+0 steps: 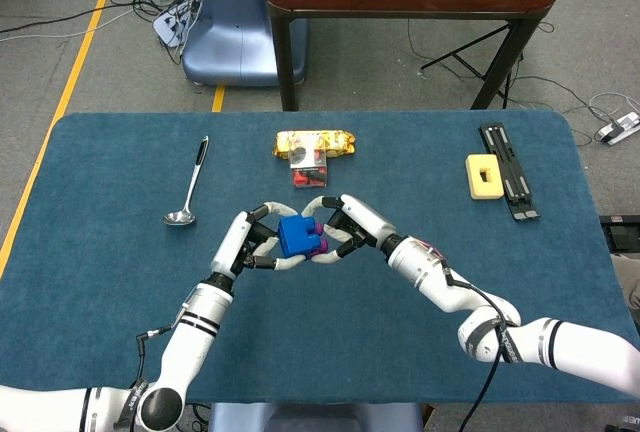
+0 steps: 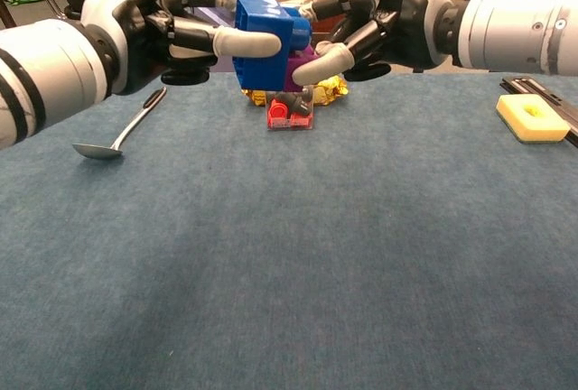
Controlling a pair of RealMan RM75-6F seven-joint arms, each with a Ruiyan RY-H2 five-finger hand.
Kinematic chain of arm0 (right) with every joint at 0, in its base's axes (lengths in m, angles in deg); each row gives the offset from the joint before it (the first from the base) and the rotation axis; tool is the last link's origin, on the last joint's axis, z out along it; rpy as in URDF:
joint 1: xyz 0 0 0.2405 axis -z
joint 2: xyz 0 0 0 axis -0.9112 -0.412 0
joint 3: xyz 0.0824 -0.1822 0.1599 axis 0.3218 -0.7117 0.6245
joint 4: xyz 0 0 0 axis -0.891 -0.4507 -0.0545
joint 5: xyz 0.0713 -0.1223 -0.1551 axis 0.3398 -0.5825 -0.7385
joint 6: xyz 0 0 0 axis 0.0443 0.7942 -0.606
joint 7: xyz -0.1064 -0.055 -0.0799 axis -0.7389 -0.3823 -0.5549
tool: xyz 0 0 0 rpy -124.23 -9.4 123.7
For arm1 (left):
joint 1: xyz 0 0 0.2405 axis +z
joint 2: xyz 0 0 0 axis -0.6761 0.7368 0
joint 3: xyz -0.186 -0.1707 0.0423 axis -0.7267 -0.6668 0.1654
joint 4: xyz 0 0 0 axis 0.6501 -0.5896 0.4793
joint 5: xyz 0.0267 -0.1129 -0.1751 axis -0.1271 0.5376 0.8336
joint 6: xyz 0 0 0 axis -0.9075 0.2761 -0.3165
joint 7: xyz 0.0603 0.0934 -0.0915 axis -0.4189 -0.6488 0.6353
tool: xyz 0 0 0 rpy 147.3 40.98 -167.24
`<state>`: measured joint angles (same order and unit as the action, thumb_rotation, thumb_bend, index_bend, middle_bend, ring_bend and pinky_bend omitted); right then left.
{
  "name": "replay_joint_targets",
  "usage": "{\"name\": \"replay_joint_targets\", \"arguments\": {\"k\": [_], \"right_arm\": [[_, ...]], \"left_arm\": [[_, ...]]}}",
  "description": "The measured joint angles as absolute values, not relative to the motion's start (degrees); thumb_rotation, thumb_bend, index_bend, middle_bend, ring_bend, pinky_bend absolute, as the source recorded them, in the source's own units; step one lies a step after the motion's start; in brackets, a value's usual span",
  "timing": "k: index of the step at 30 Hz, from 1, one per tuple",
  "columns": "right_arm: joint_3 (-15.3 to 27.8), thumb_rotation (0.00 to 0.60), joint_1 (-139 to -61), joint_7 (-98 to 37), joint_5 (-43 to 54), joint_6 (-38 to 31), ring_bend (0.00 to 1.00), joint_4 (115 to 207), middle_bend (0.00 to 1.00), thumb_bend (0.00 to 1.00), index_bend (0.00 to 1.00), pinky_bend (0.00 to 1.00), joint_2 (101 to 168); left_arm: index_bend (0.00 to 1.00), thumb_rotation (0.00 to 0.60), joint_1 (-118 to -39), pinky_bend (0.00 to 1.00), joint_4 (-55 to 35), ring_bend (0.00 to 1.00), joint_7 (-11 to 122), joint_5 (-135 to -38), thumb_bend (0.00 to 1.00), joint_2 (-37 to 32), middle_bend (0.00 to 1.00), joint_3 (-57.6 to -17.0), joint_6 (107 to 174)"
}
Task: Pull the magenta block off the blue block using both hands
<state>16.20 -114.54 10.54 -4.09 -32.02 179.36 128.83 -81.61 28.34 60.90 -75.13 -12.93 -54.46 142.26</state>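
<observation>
**Head view: both my hands on the joined blocks, held above the table**

Head view
- My left hand (image 1: 250, 239) grips the blue block (image 1: 296, 236) from its left side, fingers wrapped over top and bottom.
- My right hand (image 1: 352, 228) holds the magenta block (image 1: 320, 243), which pokes out on the blue block's right side. Only a small bit of magenta shows between my fingers.
- The two blocks touch, not separated. They sit over the middle of the blue table (image 1: 100, 282), slightly toward me.
- Spoon (image 1: 187, 188) lies on the left, well apart from my hands.
- Gold foil packet (image 1: 315, 141) lies at the far middle, with a small red and black item (image 1: 308, 166) just in front of it.
- Yellow block (image 1: 486, 175) and black bar (image 1: 509, 169) lie side by side at the far right.

Chest view
- Left hand (image 2: 167, 29) grasps the blue block (image 2: 264, 45); one finger lies across its front face.
- Right hand (image 2: 379, 20) pinches the magenta block (image 2: 302, 63), which sits against the blue block's right lower side, mostly hidden.
- Both blocks are lifted clear of the table (image 2: 289, 264).
- Foil packet (image 2: 330, 90) and the red item (image 2: 289, 112) are behind and below the blocks.
- Spoon (image 2: 122, 133) at left, yellow block (image 2: 533, 117) at right.
</observation>
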Motion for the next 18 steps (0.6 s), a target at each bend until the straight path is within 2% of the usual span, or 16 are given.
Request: {"name": "replay_joint_targets", "arguments": {"k": [11, 18], "right_arm": [[15.56, 0.600, -114.34, 12.46, -5.57, -31.09, 1.00, 178.91, 1.00, 0.08, 0.56, 1.00, 128.62], [14.93, 0.600, -114.18, 13.34, -6.17, -30.60, 1.00, 178.43, 1.00, 0.10, 0.62, 1.00, 128.41]], "left_arm": [[0.74, 0.600, -81.51, 1.00, 28.07, 1.00, 61.72, -75.60, 0.00, -12.66, 1.00, -53.95, 141.85], [0.74, 0.600, -81.54, 1.00, 27.84, 1.00, 61.78, -75.78, 0.00, -12.44, 1.00, -53.78, 141.70]]}}
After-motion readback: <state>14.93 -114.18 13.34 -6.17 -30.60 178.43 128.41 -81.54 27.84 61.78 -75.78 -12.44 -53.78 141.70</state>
